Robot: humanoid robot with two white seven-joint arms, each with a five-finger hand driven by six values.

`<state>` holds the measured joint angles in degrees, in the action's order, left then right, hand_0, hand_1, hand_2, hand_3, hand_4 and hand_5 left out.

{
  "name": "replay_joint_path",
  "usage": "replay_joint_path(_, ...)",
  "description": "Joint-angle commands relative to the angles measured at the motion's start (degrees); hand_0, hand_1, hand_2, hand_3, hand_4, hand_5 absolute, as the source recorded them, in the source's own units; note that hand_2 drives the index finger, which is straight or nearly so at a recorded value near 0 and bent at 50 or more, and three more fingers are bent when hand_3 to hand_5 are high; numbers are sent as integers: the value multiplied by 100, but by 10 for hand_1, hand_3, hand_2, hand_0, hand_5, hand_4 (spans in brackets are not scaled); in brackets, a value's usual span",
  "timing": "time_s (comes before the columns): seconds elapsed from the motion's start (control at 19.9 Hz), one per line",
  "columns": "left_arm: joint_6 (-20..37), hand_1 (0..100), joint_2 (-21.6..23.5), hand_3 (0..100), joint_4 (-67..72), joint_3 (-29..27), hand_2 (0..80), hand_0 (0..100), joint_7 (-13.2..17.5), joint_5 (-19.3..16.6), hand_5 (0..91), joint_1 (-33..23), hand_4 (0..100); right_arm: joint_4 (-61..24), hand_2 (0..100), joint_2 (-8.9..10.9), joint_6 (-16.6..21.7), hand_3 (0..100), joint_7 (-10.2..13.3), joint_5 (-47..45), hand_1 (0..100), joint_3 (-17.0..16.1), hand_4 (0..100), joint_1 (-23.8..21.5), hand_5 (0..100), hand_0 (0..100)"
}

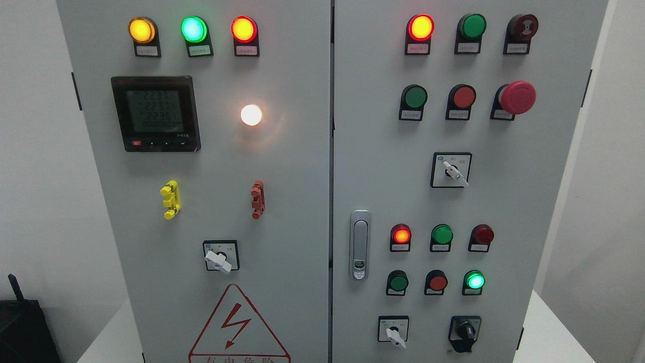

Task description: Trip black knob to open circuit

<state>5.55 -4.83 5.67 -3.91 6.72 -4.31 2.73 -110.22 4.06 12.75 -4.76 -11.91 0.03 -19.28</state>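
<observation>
The black knob (464, 333) sits at the lower right of the grey cabinet's right door (529, 201), its handle pointing down and a little left. Beside it to the left is a white-handled selector (394, 335). Neither of my hands nor either arm shows in the head view.
Lit and unlit lamps and push buttons cover both doors. A red mushroom stop button (517, 97) juts out at the upper right. Two more white selectors (453, 172) (219, 258), a door latch (359, 244), a digital meter (155, 113) and a black device (22, 327) at lower left.
</observation>
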Motion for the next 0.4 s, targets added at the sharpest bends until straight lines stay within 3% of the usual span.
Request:
replay_joint_path(0.0, -2, 389, 0, 0, -93, 4, 0, 120, -4, 0, 0, -1, 0, -166, 0, -11, -1, 0, 1, 4, 0, 173, 0, -76, 0, 0)
replay_joint_path(0.35, -2, 389, 0, 0, -93, -5, 0, 120, -4, 0, 0, -1, 0, -157, 0, -19, -9, 0, 1, 22, 0, 208, 0, -94, 0, 0)
